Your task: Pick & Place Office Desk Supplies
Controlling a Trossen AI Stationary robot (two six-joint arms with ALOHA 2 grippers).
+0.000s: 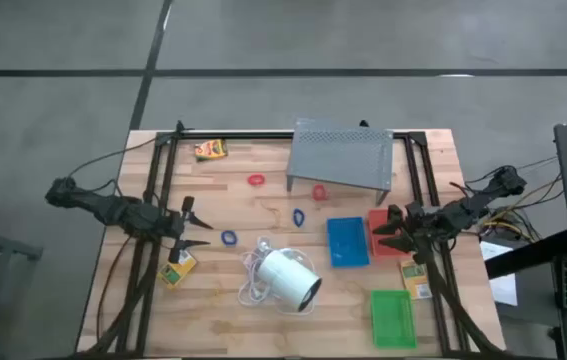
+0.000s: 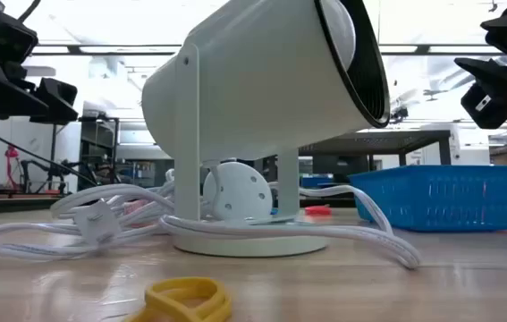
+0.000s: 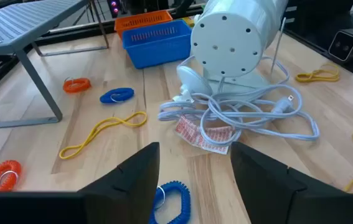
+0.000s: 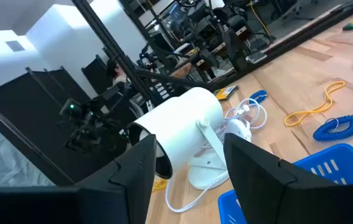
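My left gripper [image 1: 201, 230] hangs open above the table's left part, and a blue loop [image 3: 173, 202] lies on the wood just ahead of its fingers. My right gripper [image 1: 381, 238] is open over the red tray [image 1: 384, 222], next to the blue tray [image 1: 347, 242]. A second blue loop [image 1: 298, 216], two red loops [image 1: 256, 180] [image 1: 319, 192] and a tan rubber band [image 3: 101, 134] lie flat mid-table. A green tray [image 1: 392, 317] sits near the front right. Yellow-orange boxes lie at the far left [image 1: 210, 150], front left [image 1: 178, 270] and right [image 1: 418, 280].
The big white cylinder [image 1: 288, 278] stands mid-table near the front, its white cord [image 3: 244, 109] coiled around its base over a small printed wrapper [image 3: 204, 132]. The grey perforated stand [image 1: 341, 155] stands at the far centre. Another rubber band [image 2: 186, 300] lies at the table's near edge.
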